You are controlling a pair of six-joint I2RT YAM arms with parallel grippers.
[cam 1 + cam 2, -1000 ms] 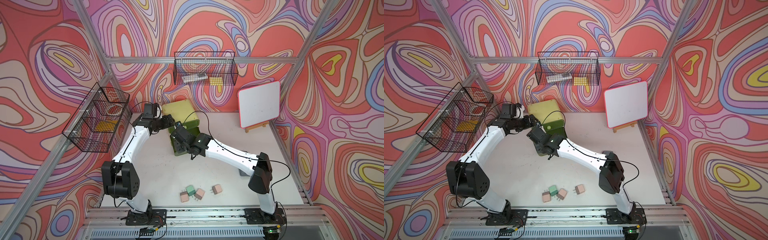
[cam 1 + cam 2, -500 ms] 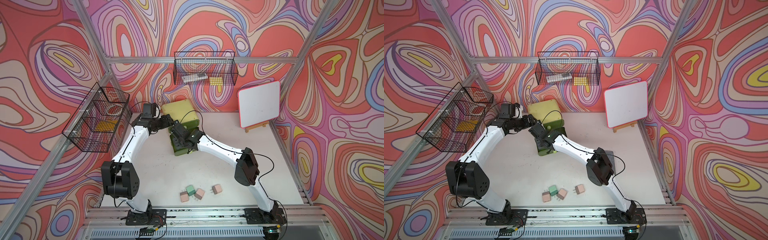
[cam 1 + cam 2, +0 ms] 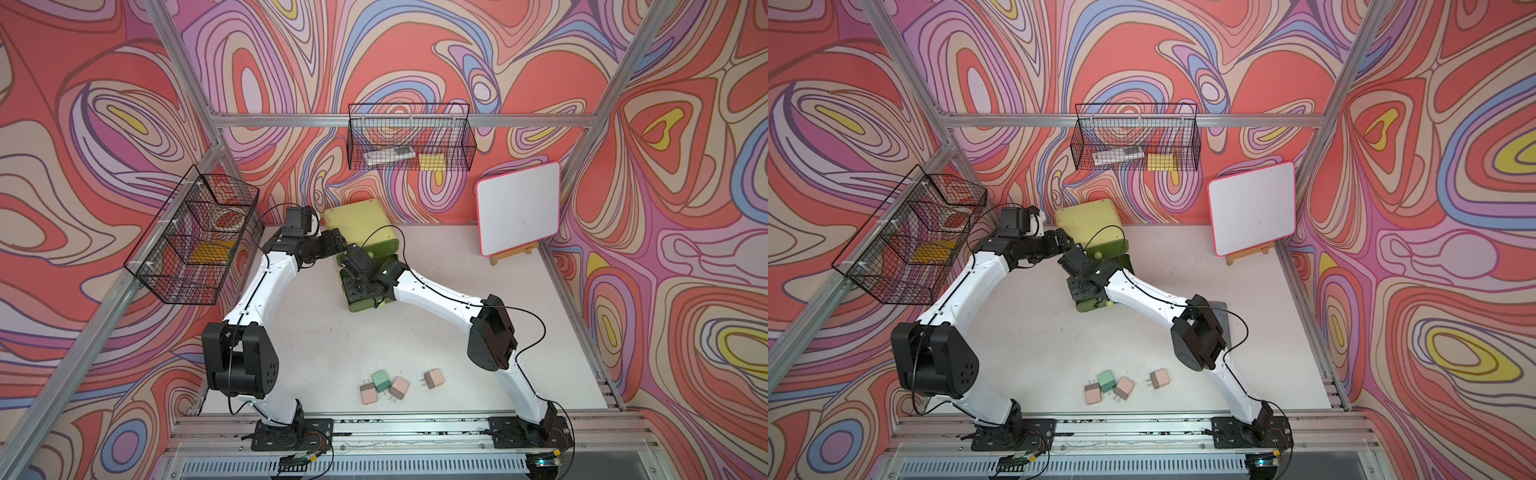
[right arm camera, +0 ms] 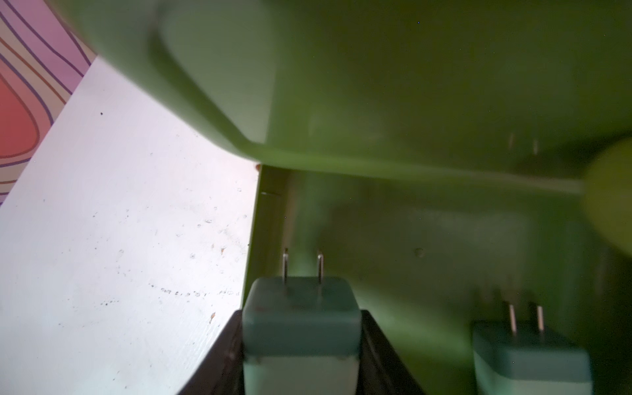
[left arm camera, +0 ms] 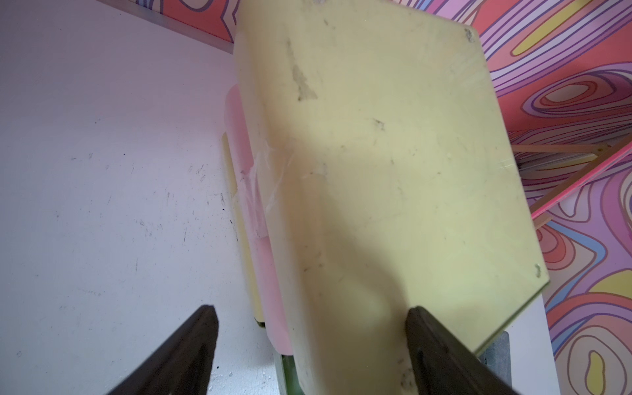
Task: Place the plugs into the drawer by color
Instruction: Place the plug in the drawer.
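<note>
The pale yellow-green cabinet stands at the back of the table with its lowest olive drawer pulled out. My right gripper reaches into that drawer, shut on a pale blue-green plug with its prongs pointing at the cabinet. Another plug of the same colour lies on the drawer floor beside it. My left gripper is open and straddles the cabinet's upper corner. One finger rests on top, while the other finger hangs free. Near the front edge lie three pink plugs and a mint green plug.
A white board on a small easel stands at the back right. Black wire baskets hang on the back wall and on the left wall. A grey felt eraser lies partly behind my right arm. The closed drawer's knob juts out above the open drawer.
My right arm has swung in and carried the held plug back toward the cabinet and down into the open drawer. The left arm has barely moved.
</note>
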